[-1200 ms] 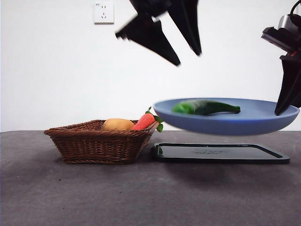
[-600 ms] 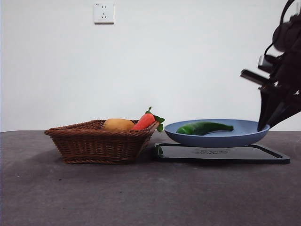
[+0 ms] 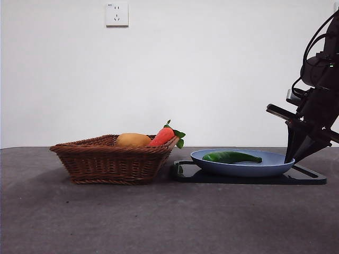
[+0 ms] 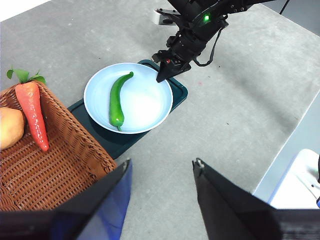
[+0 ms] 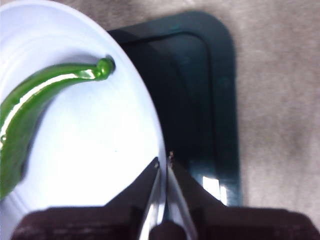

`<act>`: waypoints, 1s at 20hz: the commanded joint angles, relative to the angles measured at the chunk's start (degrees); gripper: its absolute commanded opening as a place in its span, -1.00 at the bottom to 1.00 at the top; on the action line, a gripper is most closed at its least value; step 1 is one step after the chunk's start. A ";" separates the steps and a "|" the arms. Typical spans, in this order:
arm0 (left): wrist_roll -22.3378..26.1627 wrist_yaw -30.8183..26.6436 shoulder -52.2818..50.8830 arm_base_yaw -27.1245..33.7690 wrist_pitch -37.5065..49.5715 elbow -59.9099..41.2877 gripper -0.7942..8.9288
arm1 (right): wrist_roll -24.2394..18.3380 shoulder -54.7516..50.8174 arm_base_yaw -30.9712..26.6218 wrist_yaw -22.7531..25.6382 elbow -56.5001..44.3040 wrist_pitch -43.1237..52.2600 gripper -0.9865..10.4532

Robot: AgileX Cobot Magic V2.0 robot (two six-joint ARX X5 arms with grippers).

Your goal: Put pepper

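We have lowered the plate [image 3: 241, 168] with the pepper [image 3: 231, 157] onto the tray [image 3: 310, 177], our right end effector [image 5: 163, 161] still clenched on its 3 o'clock rim; the left end effector [image 4: 161, 167] hangs released.

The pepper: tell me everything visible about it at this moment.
The pepper is long, slim, glossy dark green, slightly curved, tapering to a stem end. It lies flat inside the blue plate, which sits on the dark tray. Only the plate touches it; the right gripper clamps the plate's rim, clear of the pepper.

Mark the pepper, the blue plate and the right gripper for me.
pepper [image 4: 116, 97]: left wrist view, mid-body.
blue plate [image 3: 275, 165]: front view, near rim.
right gripper [image 5: 163, 162]: right wrist view, between fingertips pinching the plate's rim.
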 commanded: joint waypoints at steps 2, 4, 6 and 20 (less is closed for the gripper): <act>0.50 -0.20 0.55 -0.22 0.37 1.01 -0.38 | -0.33 1.51 0.11 -0.17 1.20 -0.07 -0.69; 0.50 -0.17 0.55 -0.22 0.33 1.01 -0.38 | -0.31 1.18 0.11 -0.20 1.20 -0.35 -0.57; 0.50 -0.20 0.55 -0.22 0.33 1.01 -0.38 | -0.35 -0.66 0.09 -0.07 1.20 -1.18 -0.52; 0.98 -3.04 0.57 -0.22 0.26 1.01 -0.39 | -11.96 -44.59 6.64 -0.09 1.20 -30.29 -0.53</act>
